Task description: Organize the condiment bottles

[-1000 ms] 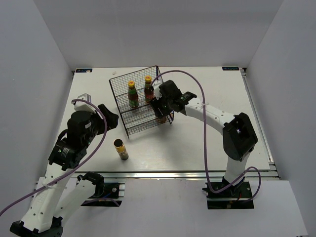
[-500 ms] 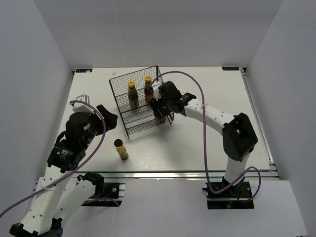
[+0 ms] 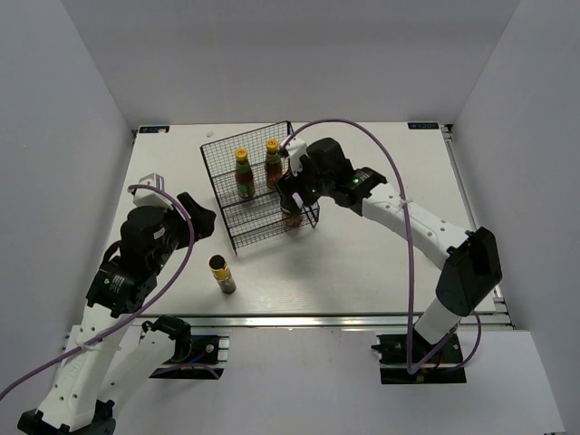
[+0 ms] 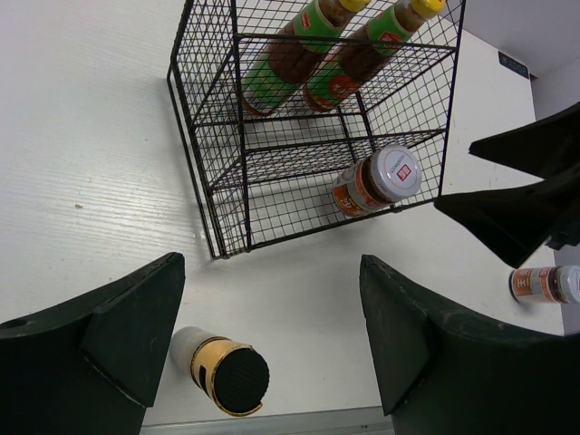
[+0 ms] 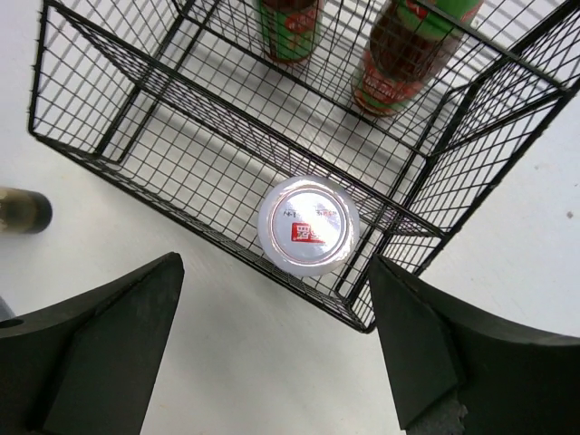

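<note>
Two slim red-sauce bottles (image 3: 243, 172) (image 3: 273, 163) with yellow caps stand on the upper tier of a black wire rack (image 3: 237, 220). A white-lidded jar (image 5: 308, 225) stands at the right end of the lower tier. My right gripper (image 5: 276, 344) is open and empty above it, not touching; in the top view the right gripper (image 3: 290, 198) hovers over that corner. The dark gold-labelled bottle (image 3: 222, 274) stands on the table in front of the rack. My left gripper (image 4: 272, 344) is open and empty, with this bottle (image 4: 222, 372) low between its fingers. A second jar (image 4: 544, 283) stands right of the rack.
The white table (image 3: 362, 263) has a metal rail along its near edge (image 3: 317, 319). White walls close in the left, back and right sides. The right arm's purple cable (image 3: 362, 131) arches over the rack's right side.
My right gripper has drawn back and up from the rack's lower right corner, leaving the jar there; its arm has swung right. The left arm has hardly moved.
</note>
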